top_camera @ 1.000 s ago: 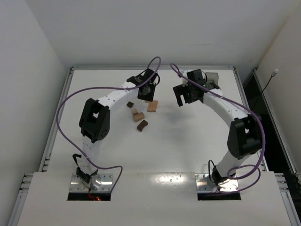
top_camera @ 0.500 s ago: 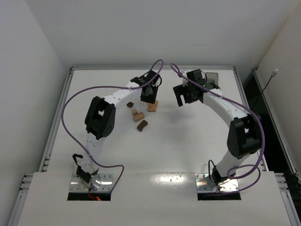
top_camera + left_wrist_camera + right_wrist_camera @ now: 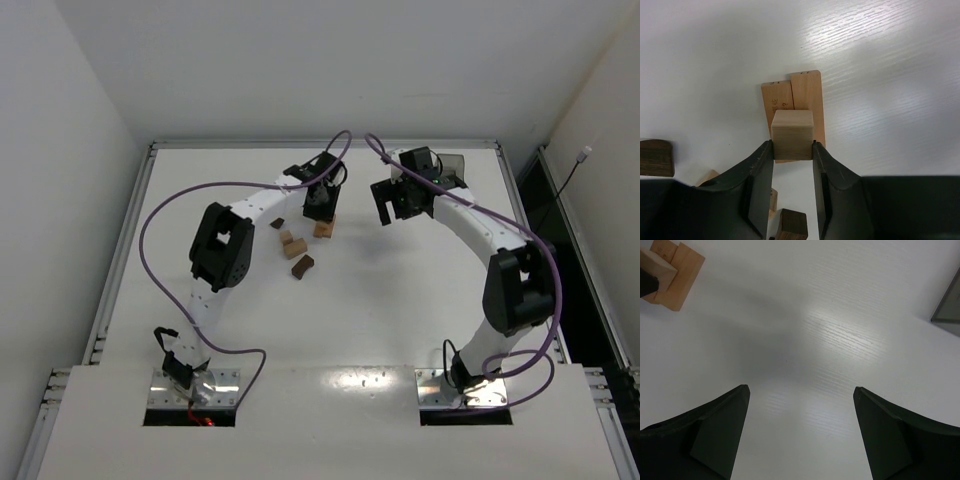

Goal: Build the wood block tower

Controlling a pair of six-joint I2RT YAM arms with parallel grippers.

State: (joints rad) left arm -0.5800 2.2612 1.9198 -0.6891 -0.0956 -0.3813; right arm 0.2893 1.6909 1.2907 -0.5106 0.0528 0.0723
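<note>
Early days on this build: left gripper (image 3: 792,146) pinches a light tan cube (image 3: 792,134) right over the two tan bars (image 3: 807,95) lying side by side, right gripper (image 3: 800,407) hangs wide and empty at their 3 o'clock, and four loose blocks (image 3: 295,248) sit at 8 o'clock.

Bright, even overhead light, streaky glare on the white table (image 3: 840,335), soft shadows, sharp focus.

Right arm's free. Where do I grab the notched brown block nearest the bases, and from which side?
Come straight down with the open right gripper and close across the notched brown block, left to right. It lies flat, nearest of the wood blocks, bare table on both those sides. Notch facing unclear.
</note>
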